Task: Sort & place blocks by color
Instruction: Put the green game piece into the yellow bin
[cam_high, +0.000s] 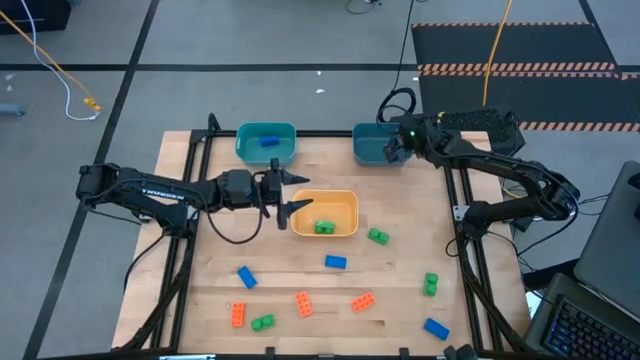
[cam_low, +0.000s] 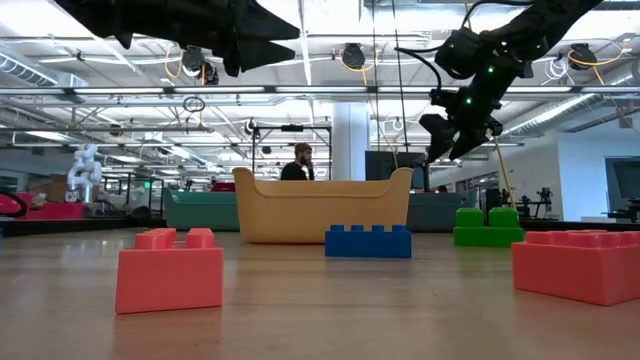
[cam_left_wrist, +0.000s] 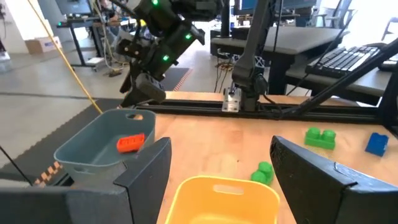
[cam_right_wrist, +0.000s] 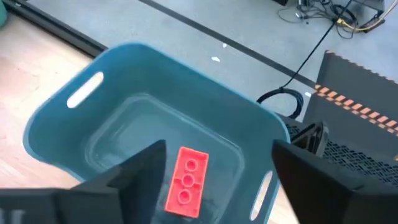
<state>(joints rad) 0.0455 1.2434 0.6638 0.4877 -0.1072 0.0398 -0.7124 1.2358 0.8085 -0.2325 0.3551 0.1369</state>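
Observation:
My right gripper (cam_right_wrist: 217, 152) hangs open over the teal bin (cam_high: 378, 143) at the table's far right. An orange block (cam_right_wrist: 186, 180) lies inside that bin, below the fingers and clear of them. My left gripper (cam_high: 297, 193) stands open and level above the left rim of the yellow bin (cam_high: 345, 205), which holds a green block (cam_high: 324, 227). A second teal bin (cam_high: 266, 147) at the far left holds a blue block (cam_high: 270, 140). Several blue, green and orange blocks lie loose on the near half of the table (cam_high: 300, 255).
Loose blocks include a green one (cam_high: 378, 236), a blue one (cam_high: 335, 262) and an orange one (cam_high: 362, 301). Black frame rails (cam_high: 462, 250) run along the table's sides. A laptop (cam_high: 600, 320) sits off the near right corner.

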